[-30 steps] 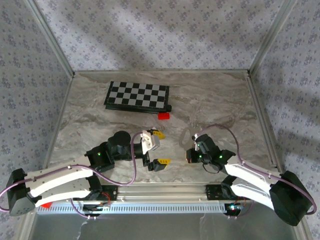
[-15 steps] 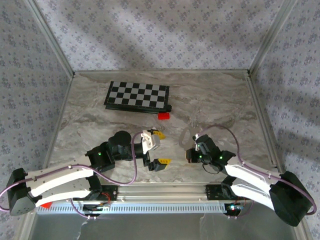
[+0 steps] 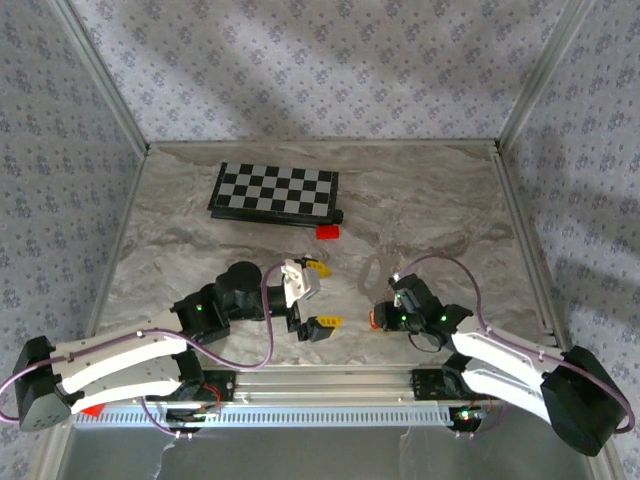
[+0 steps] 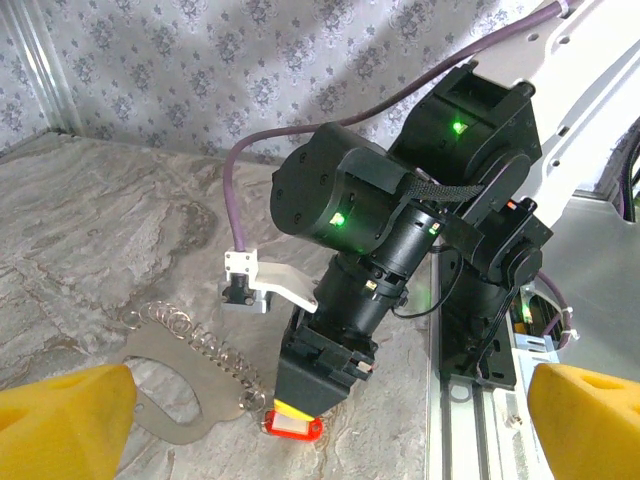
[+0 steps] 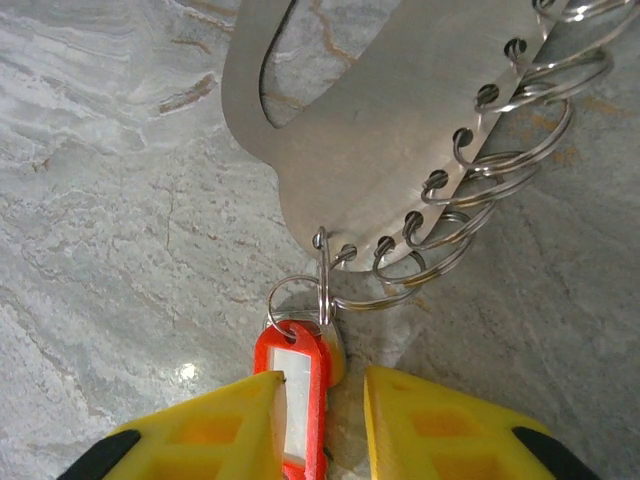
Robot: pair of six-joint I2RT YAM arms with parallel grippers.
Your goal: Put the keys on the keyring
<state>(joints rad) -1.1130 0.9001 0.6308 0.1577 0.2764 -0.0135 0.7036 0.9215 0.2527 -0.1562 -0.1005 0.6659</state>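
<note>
We judge the step in hand to be letting go of the keys (image 5: 298, 385), here one small red tag with a pale centre, whose little split ring (image 5: 290, 300) looks hooked through the end ring (image 5: 322, 268) of the keyring (image 5: 390, 170). The keyring is a flat metal plate with a row of rings along its edge, lying on the marbled desk (image 5: 120, 180). We cannot be sure that the link is fully through. The right pincer (image 5: 335, 400) stands a little open with the tag between its yellow fingers (image 5: 230, 420). The tag leans on one pad and a clear gap shows on the other side, so nothing is pinched. To do this well, we would widen the jaws until neither pad touches the tag. Then we would draw straight back along the pincer's own axis, with no sideways sweep that could drag the tag or twist it off the ring. We would check the link before leaving. The right arm reaches in low from its base, wrist pitched steeply down, its tips almost on the desk at the plate's near end. The left pincer (image 3: 320, 295) is as wide open as it goes and holds nothing. Its arm is bent at the elbow, with the wrist turned toward the right arm, high above the desk, too far from the keyring to steady the plate.
</note>
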